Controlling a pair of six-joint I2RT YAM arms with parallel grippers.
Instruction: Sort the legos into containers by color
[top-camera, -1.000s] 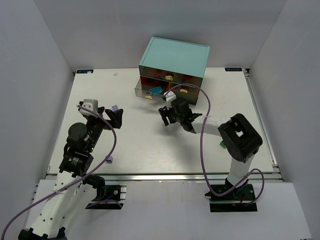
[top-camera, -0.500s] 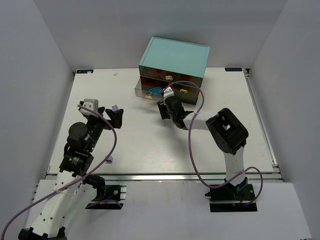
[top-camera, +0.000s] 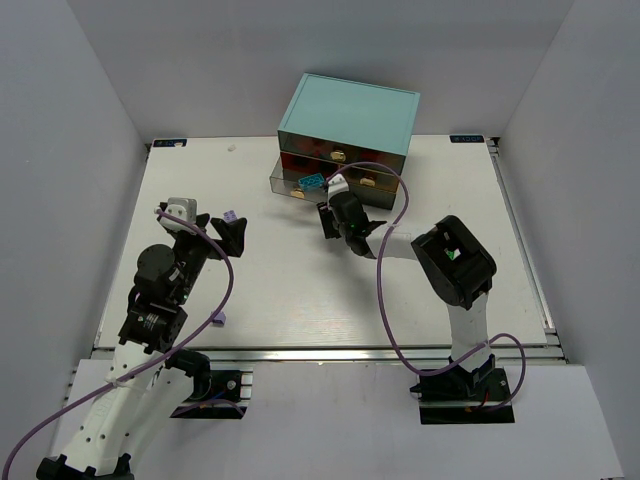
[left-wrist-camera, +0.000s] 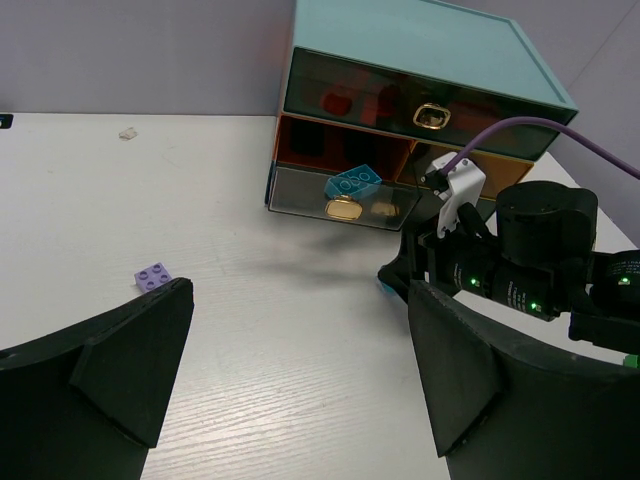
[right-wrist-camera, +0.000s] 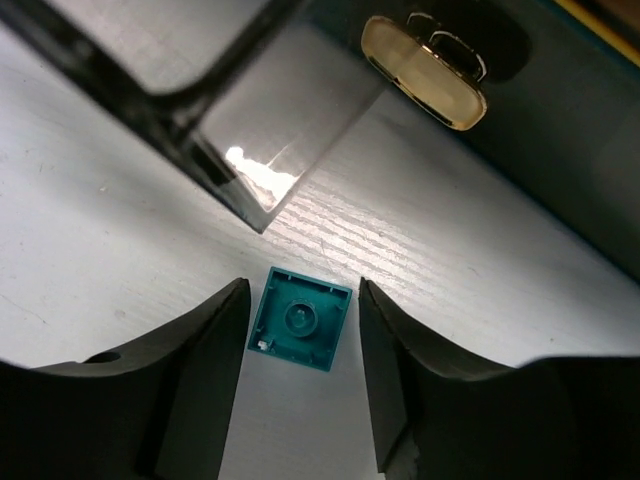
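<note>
A teal-blue lego (right-wrist-camera: 300, 320) lies upside down on the table, just in front of the open drawer (right-wrist-camera: 200, 110). My right gripper (right-wrist-camera: 302, 296) is open, one finger on each side of this lego with a small gap at both sides. It shows in the top view (top-camera: 336, 217) by the light-teal cabinet (top-camera: 350, 115). Another teal-blue lego (top-camera: 312, 182) lies in the open lower-left drawer (left-wrist-camera: 300, 190). My left gripper (top-camera: 222, 229) is open and empty. A lavender lego (left-wrist-camera: 152, 276) lies just beyond its left finger.
A second lavender lego (top-camera: 219, 320) lies near the table's front left edge. Red legos (left-wrist-camera: 335, 102) show dimly inside the closed top drawer. The right arm's elbow (top-camera: 455, 262) stands over the right half of the table. White walls enclose the table.
Over the last second my right arm swung its elbow left and the gripper shifted slightly left and down onto the teal-blue lego. The left arm has not moved.
</note>
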